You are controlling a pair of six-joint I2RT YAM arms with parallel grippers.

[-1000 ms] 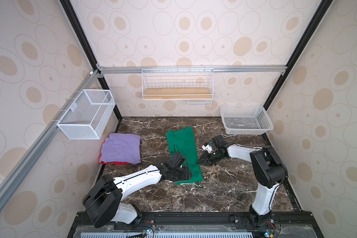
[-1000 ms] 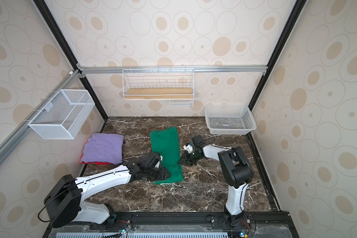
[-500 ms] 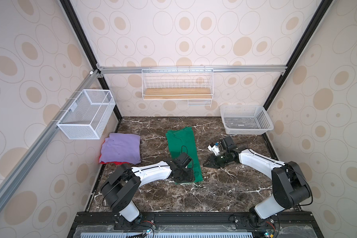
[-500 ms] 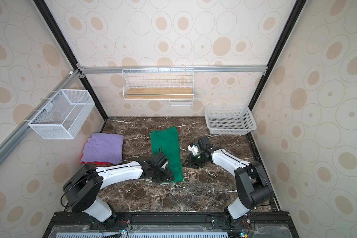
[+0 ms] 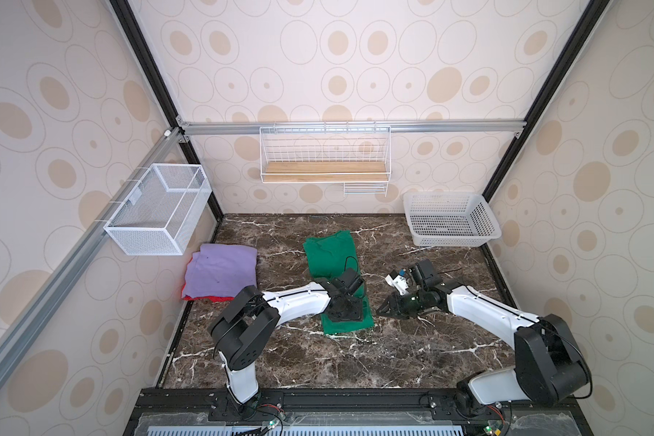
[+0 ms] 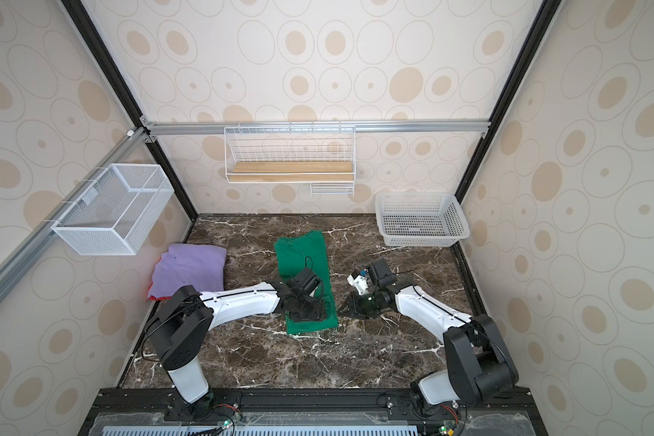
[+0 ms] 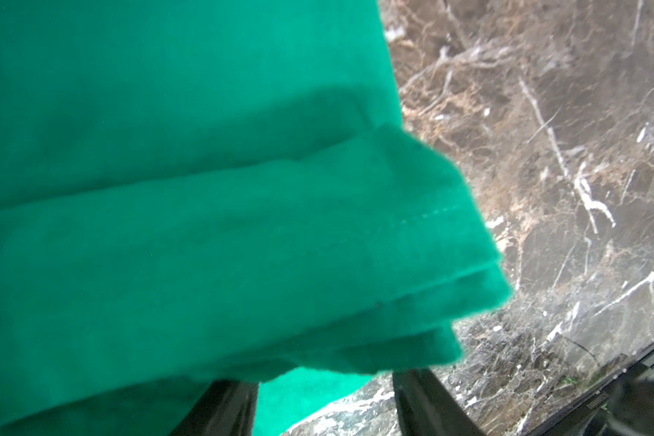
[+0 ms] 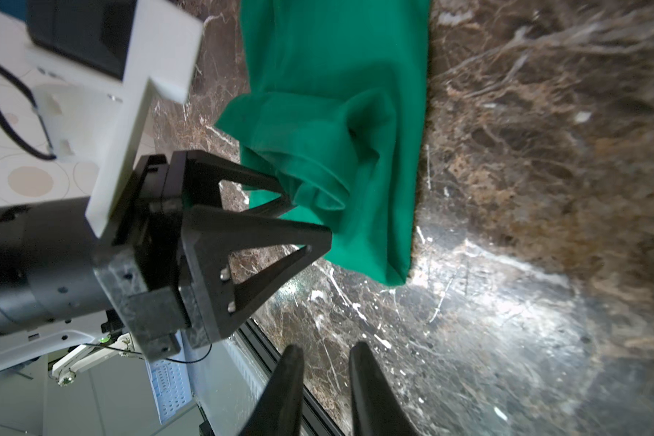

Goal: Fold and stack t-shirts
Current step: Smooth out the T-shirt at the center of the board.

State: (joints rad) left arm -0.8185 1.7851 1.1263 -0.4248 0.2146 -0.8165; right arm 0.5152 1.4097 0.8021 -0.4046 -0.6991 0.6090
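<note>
The green t-shirt (image 5: 331, 253) (image 6: 303, 253) lies as a long folded strip in the middle of the marble table (image 5: 355, 362). My left gripper (image 5: 348, 317) (image 8: 310, 213) is at its near end, open under a bunched fold of the hem, which is raised off the table. In the left wrist view the lifted cloth (image 7: 204, 188) hides the tips of the fingers (image 7: 227, 407). My right gripper (image 5: 381, 310) (image 8: 325, 349) hovers over bare marble just right of that end, open by a narrow gap and holding nothing. A purple t-shirt (image 5: 223, 271) lies folded on a red t-shirt (image 5: 219, 299) at the left.
A white perforated basket (image 5: 450, 238) stands at the back right corner. A wire basket (image 5: 155, 211) hangs on the left wall and a wire shelf with a wooden board (image 5: 323, 171) on the back wall. A black rail (image 5: 355, 400) runs along the table's front edge.
The right gripper has drawn back from beside the shirt's middle toward the front, its arm swinging out to the right. The left arm has folded in, its gripper staying at the shirt's near end.
</note>
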